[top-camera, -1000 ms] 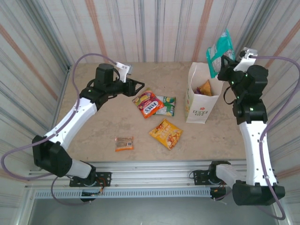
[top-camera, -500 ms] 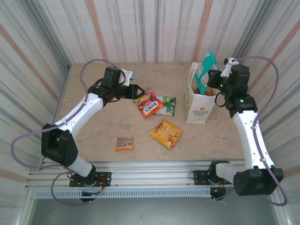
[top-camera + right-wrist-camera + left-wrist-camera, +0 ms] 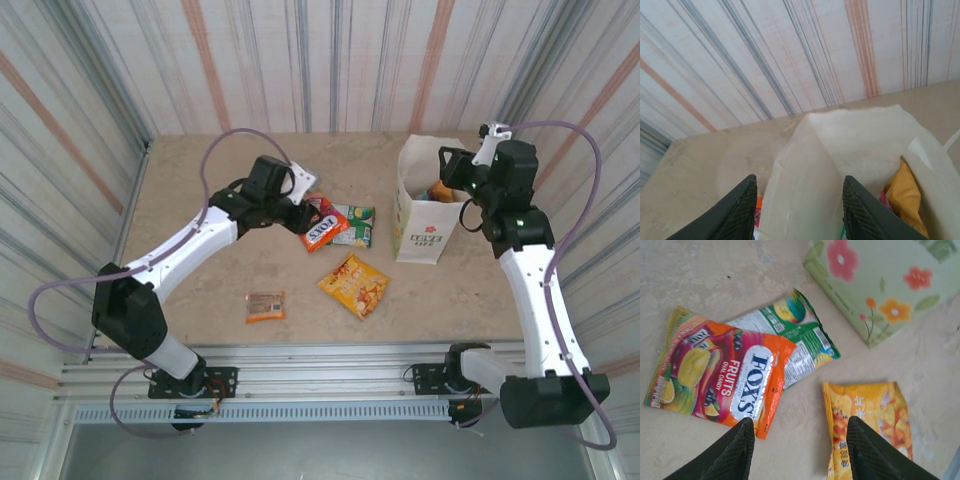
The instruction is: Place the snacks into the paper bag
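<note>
The white paper bag (image 3: 424,236) stands upright at the right of the table. My right gripper (image 3: 447,172) hangs open over its mouth with nothing between the fingers. In the right wrist view the gripper (image 3: 800,212) looks down the bag's inner wall (image 3: 840,150) onto a yellow packet (image 3: 907,196) inside. My left gripper (image 3: 305,218) is open and well above the red-orange Fox's packet (image 3: 320,230). In the left wrist view its fingers (image 3: 737,452) straddle bare table between the Fox's packet (image 3: 725,377) and the yellow-orange chips (image 3: 877,415). A green packet (image 3: 795,332) lies partly under the Fox's one.
A small orange-brown bar (image 3: 265,305) lies alone near the front left. The chips packet (image 3: 353,285) lies in front of the bag. Striped walls close the table on three sides. The bag's flowered side (image 3: 880,290) stands just beyond the packets.
The right gripper lowered the teal packet to the bag's mouth and opened; a bit of the packet shows inside the bag. The left arm swung right and down over the Fox's packet.
</note>
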